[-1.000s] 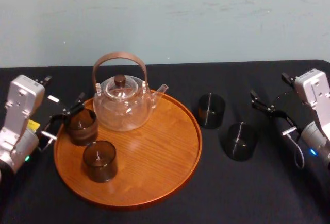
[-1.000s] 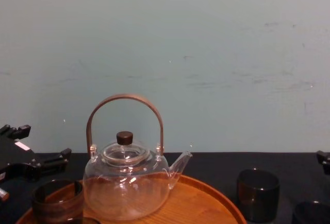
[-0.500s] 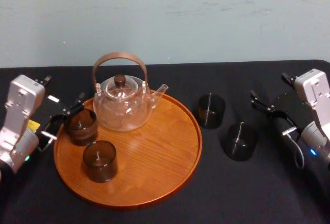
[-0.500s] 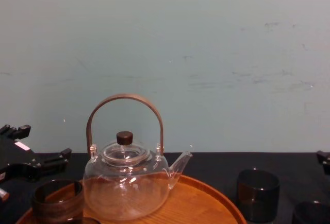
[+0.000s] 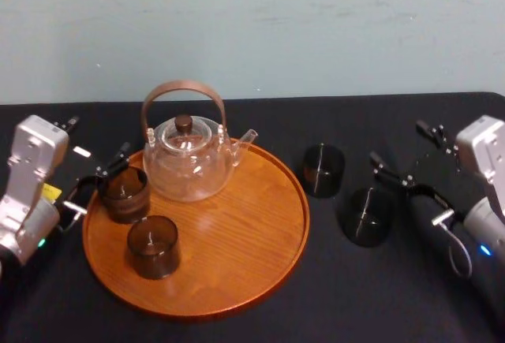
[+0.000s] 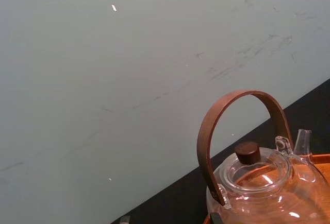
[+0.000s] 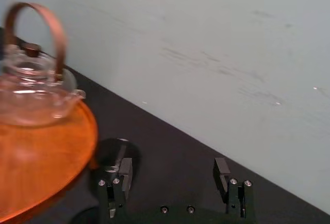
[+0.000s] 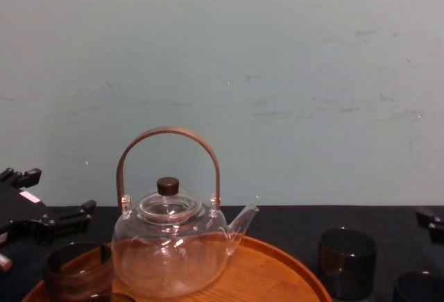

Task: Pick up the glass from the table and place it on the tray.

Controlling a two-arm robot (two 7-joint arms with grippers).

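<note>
Off the left rim of the tray (image 5: 237, 233): left gripper (image 5: 95, 181), fingers spread wide and holding nothing, just beside the rim glass. Contact with that glass cannot be told.
On the tray, left part: rim glass (image 5: 125, 193) against the left rim, and front tray glass (image 5: 152, 246) nearer the robot. Both stand upright and apart.
On the tray, rear part: teapot (image 5: 188, 163) of clear glass with a brown hoop handle, spout toward the tray's right side.
Right of the tray, close: rear table glass (image 5: 323, 169), upright on the black table (image 5: 331, 303), near the rim but not touching it.
Right of the tray, farther out: front table glass (image 5: 367, 215), upright, apart from the tray and from the rear table glass. Judged to be the one to take, as it is nearest the open fingers.
Farthest right of the tray: right gripper (image 5: 394, 139), fingers wide apart and empty. It is just beside the front table glass, not yet around it.
Handling (judgement): a small dark tumbler, probably light, rigid, smooth-walled and brittle. It is likely to slip under a weak pinch and crack under a hard one.
Grip point (judgement): opposite sides of the wall at mid-height, one finger each side, glass kept upright.
Set-down (judgement): bare wood on the tray's right half.
</note>
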